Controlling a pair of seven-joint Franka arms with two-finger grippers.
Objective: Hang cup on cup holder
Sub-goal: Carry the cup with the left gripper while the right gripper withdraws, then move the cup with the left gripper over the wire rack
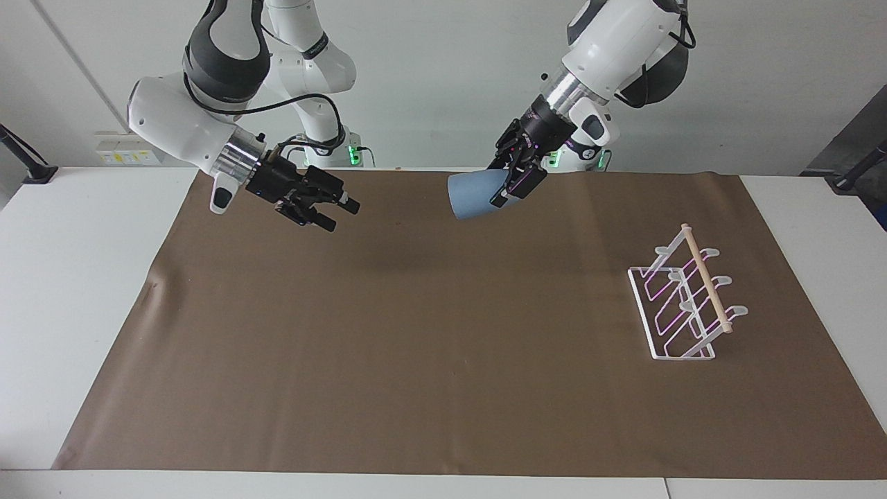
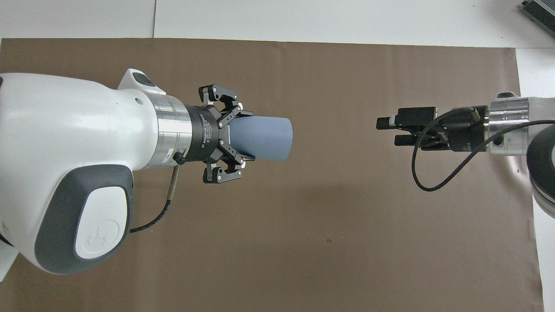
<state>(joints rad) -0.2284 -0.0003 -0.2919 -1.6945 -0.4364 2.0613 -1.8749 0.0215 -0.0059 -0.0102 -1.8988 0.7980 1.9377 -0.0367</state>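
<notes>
The light-blue cup (image 1: 473, 197) is held in the air by my left gripper (image 1: 511, 186), which is shut on its narrow base end. The cup lies tilted, its mouth pointing down and toward the right arm's end of the table. In the overhead view the cup (image 2: 265, 139) sticks out of the left gripper (image 2: 243, 138). My right gripper (image 1: 338, 213) is open and empty over the mat, apart from the cup; it also shows in the overhead view (image 2: 390, 132). The white wire cup holder (image 1: 705, 278) with its wooden dowel stands on the mat toward the left arm's end. It is out of sight in the overhead view.
A brown mat (image 1: 416, 346) covers most of the white table (image 1: 69, 277). Nothing else stands on it. The left arm's bulky wrist (image 2: 78, 147) fills much of the overhead view.
</notes>
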